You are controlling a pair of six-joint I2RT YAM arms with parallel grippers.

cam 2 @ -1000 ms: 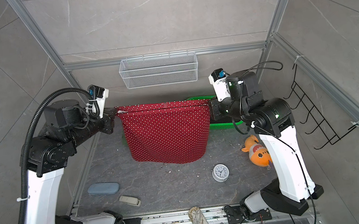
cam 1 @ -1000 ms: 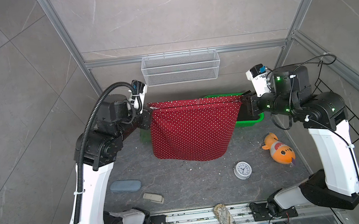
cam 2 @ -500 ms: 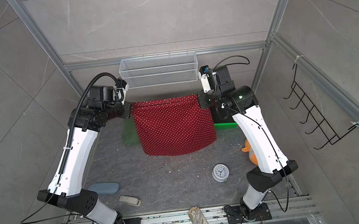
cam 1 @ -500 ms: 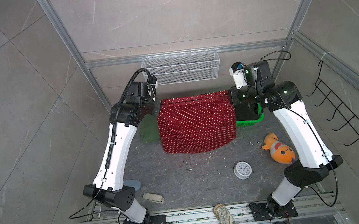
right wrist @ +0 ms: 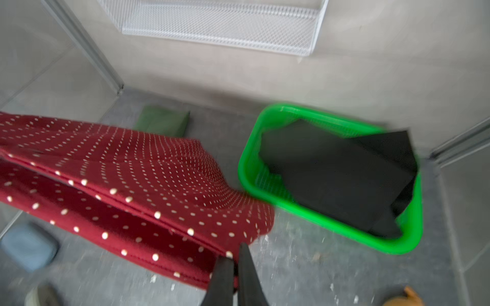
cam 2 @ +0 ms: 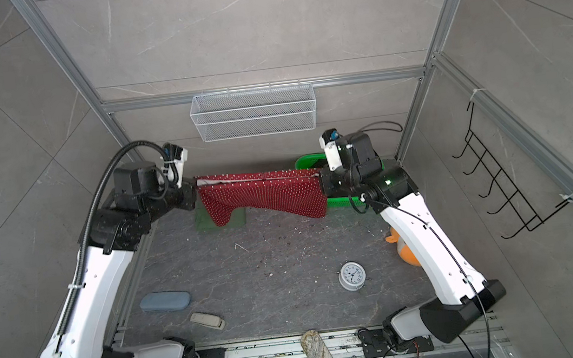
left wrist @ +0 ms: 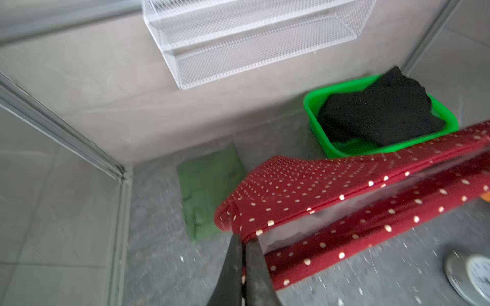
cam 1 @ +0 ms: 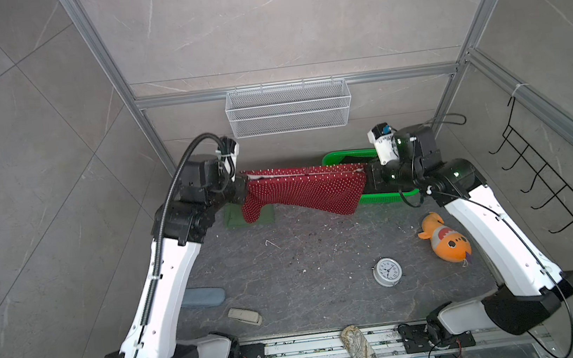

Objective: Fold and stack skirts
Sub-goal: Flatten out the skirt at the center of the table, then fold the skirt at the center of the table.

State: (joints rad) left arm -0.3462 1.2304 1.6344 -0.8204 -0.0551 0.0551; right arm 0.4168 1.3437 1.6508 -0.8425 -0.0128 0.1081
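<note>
Red polka-dot skirt [cam 1: 306, 192] stretched aloft, left jaws and right jaws clenched on its waistband ends; next, presumably, lowering it flat for folding.

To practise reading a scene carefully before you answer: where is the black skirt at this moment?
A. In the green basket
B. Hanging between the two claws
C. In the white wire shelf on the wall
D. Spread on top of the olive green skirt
A: both wrist views show the black skirt lying loosely bundled inside the green basket.
</note>
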